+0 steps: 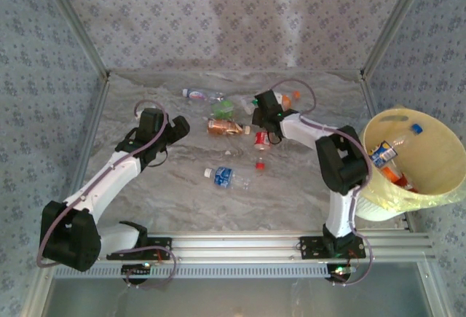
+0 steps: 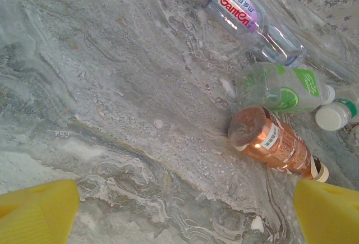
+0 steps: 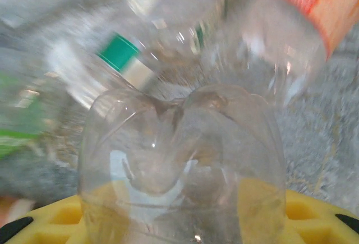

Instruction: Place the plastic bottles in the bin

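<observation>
Pale blue flowered walls (image 1: 145,11) close in a grey, veined, stone-look table (image 1: 160,193). Several plastic bottles (image 1: 223,177) lie on their sides across its far middle: thin, clear, ribbed cylinders with glossy wrap labels and coloured caps. Close together there I make out a red-and-purple-labelled bottle (image 2: 241,11) with a white cap, a green-labelled bottle (image 2: 283,87) and a coppery amber bottle (image 2: 269,140). More rest inside the bin (image 1: 437,142), a big round pale-yellow bucket at the right, just beside the right arm, among them a blue-labelled bottle (image 1: 382,155) and an orange bottle (image 1: 397,175). The left pincer (image 2: 185,213) hangs wide open over bare table, its yellow fingertips (image 2: 33,213) well apart. The right pincer (image 1: 263,107) has a clear bottle (image 3: 179,154), lobed base foremost, between its yellow fingers; whether it is squeezing, I cannot tell.
</observation>
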